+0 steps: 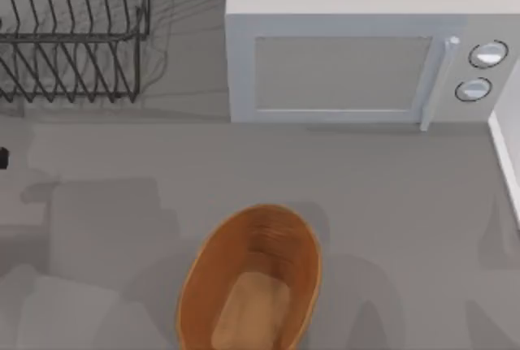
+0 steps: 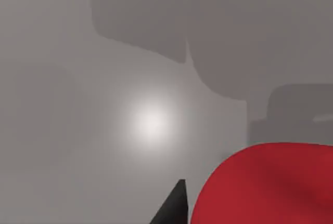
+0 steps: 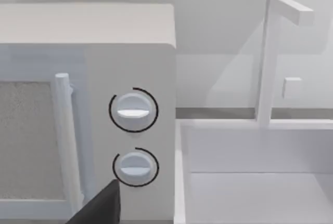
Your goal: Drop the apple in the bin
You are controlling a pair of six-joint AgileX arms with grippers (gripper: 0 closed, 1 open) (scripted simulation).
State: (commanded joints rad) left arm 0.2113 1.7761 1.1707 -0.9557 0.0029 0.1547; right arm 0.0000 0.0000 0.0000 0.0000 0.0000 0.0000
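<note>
The apple is plain red and rounded, and it looms large and close in the left wrist view, well above the grey table. My left gripper is shut on it, and one black fingertip lies right against its side. A black bit of my left arm pokes in at the table's left edge. The bin, an oval orange-brown wooden basket with ribbed walls and a lighter bottom, stands at the front centre, holding nothing. My right gripper hangs at the right, facing the microwave's knobs.
A white microwave with two round knobs fills the back centre and right. A black wire rack stands at the back left. A white sink with a tap lies beside the microwave. Bare grey tabletop lies between the bin and the microwave.
</note>
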